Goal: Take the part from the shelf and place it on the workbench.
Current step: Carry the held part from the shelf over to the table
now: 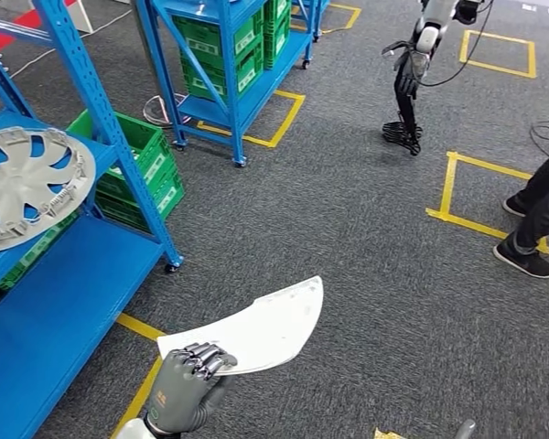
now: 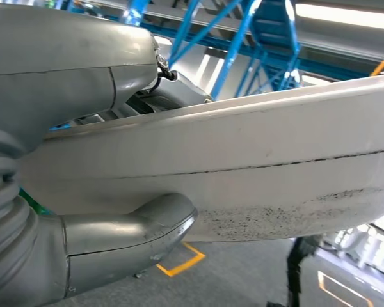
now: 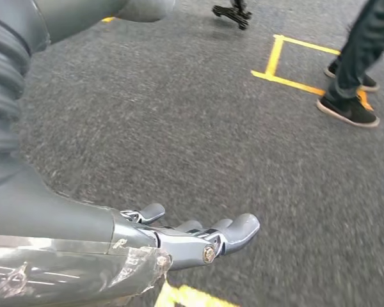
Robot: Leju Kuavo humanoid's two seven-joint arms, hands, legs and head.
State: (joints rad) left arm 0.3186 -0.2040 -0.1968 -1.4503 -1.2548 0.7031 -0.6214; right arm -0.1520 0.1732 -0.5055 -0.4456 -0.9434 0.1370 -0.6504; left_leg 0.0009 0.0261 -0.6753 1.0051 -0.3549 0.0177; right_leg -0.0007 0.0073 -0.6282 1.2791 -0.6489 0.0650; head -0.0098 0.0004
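The left hand (image 1: 187, 387), low in the frame, grips the part (image 1: 258, 329), clear of the shelf (image 1: 58, 302); right hand (image 3: 190, 240) open, empty. Placing remains.

My left hand (image 1: 182, 389) is low in front of me, its fingers (image 1: 206, 357) over the near end of the part (image 1: 258, 327), which reaches ahead and to my right above the floor (image 1: 340, 210). The shelf (image 1: 58, 302) stands to my left, a wheel cover (image 1: 26, 183) on its upper level, crates (image 1: 144, 169) behind it. A person's feet (image 1: 527, 247) are far right.
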